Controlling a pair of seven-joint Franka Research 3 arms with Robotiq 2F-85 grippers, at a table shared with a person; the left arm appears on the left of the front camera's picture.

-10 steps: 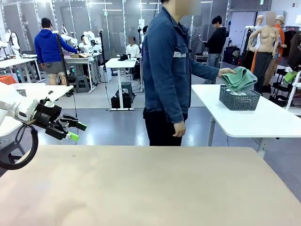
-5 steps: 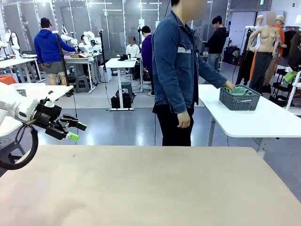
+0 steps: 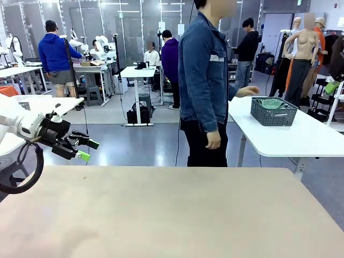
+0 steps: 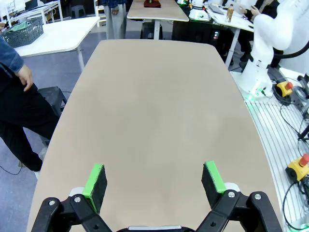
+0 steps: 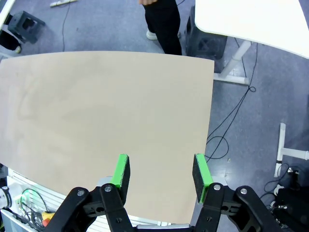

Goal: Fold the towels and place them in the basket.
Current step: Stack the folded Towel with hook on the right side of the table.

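The dark grey basket [image 3: 273, 113] stands on a white side table [image 3: 301, 134] at the far right, beyond my own table. A green towel [image 3: 272, 103] lies bunched inside it. The person in a denim jacket [image 3: 204, 80] stands beside that table, one hand [image 3: 248, 91] just left of the basket. My left gripper [image 3: 88, 150] hovers at the left edge of the tan table [image 3: 161, 215], open and holding nothing. The left wrist view shows it [image 4: 155, 181] over bare tabletop, the basket [image 4: 21, 33] far off. My right gripper [image 5: 160, 174] is open above the table's edge.
Beyond the tan table's far edge [image 3: 161, 167] is grey floor. Other people and work tables stand farther back. In the right wrist view the floor with cables [image 5: 231, 121] lies off the table's side, and the white table's corner [image 5: 251, 19] is at the top.
The person lowered the green towel into the basket, then drew the hand back and stepped slightly right. Neither arm moved.
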